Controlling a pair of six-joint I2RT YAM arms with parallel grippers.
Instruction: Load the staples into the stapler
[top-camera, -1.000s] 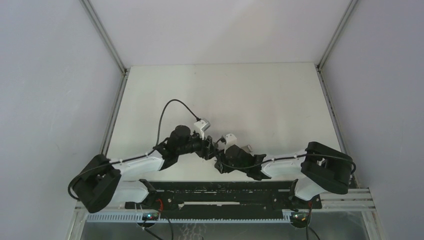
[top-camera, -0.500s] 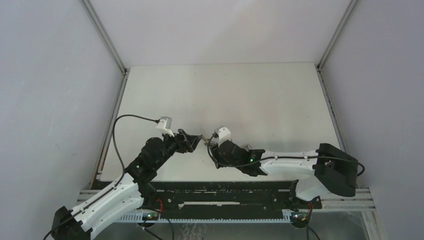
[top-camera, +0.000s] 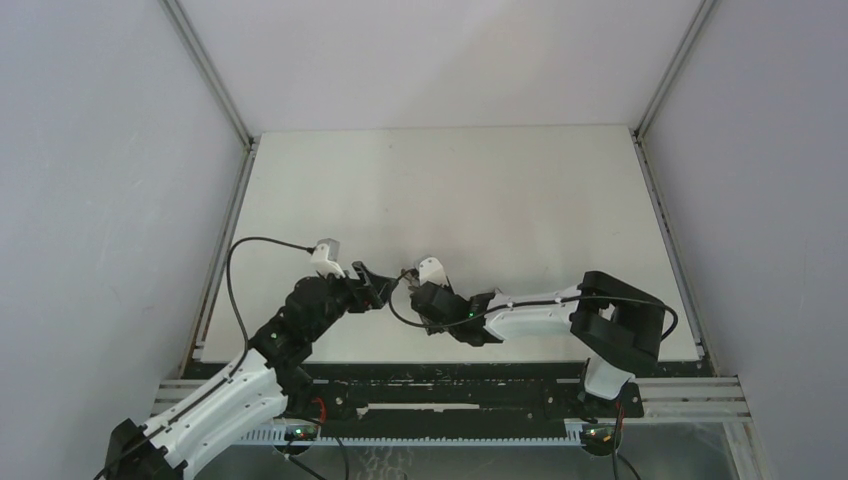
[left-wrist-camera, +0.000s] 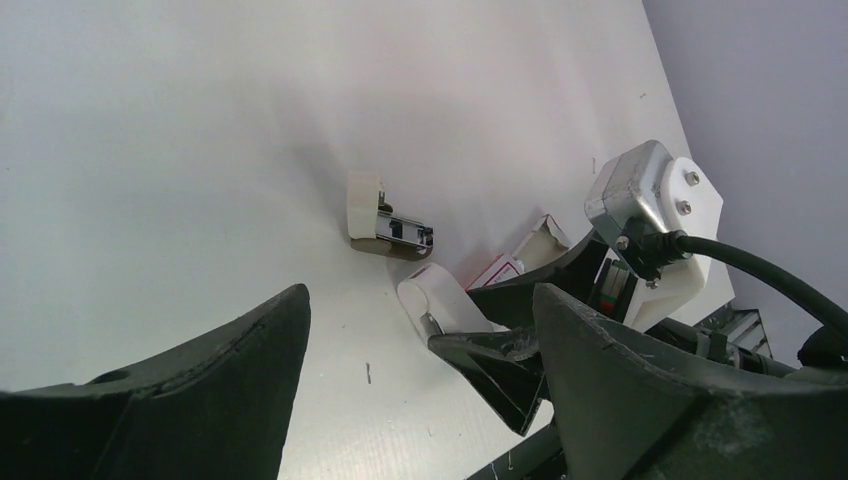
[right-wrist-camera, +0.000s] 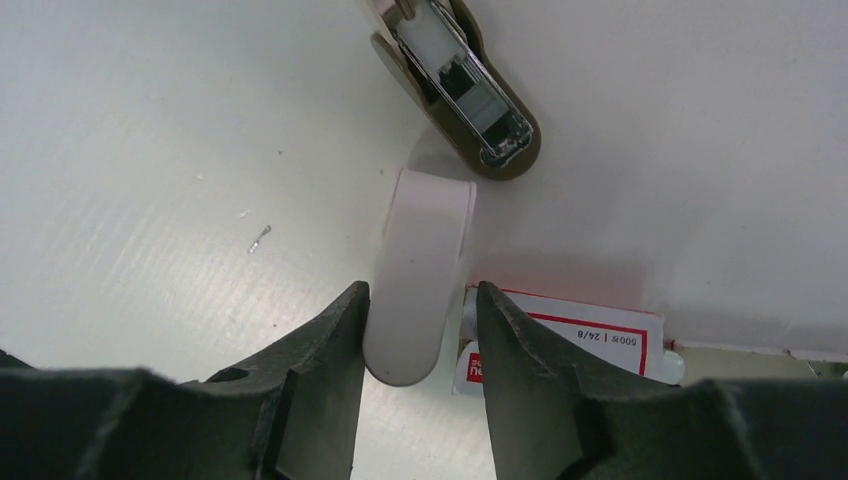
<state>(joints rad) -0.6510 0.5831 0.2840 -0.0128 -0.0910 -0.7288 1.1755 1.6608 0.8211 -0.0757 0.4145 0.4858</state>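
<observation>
The stapler lies opened out on the table. Its white rounded cover (right-wrist-camera: 420, 270) points toward my right gripper (right-wrist-camera: 422, 292), and its tan base with the metal channel (right-wrist-camera: 460, 90) lies beyond. The right gripper's jaws stand narrowly open around the cover's end: the left finger touches it and a slit shows at the right finger. In the left wrist view the stapler (left-wrist-camera: 385, 222) lies ahead of my left gripper (left-wrist-camera: 420, 400), which is wide open and empty. In the top view both grippers (top-camera: 375, 283) (top-camera: 410, 284) point toward each other. No strip of staples shows.
A red-and-white staple box (right-wrist-camera: 570, 335) lies just right of the right finger and also shows in the left wrist view (left-wrist-camera: 505, 268). One loose staple (right-wrist-camera: 260, 238) lies on the table to the left. The right wrist's camera housing (left-wrist-camera: 655, 215) sits close to my left gripper.
The left arm has swung back toward the near left, its gripper drawing left. The right arm has turned its gripper, the fingers staying nearly in place. Both grippers still face each other.
</observation>
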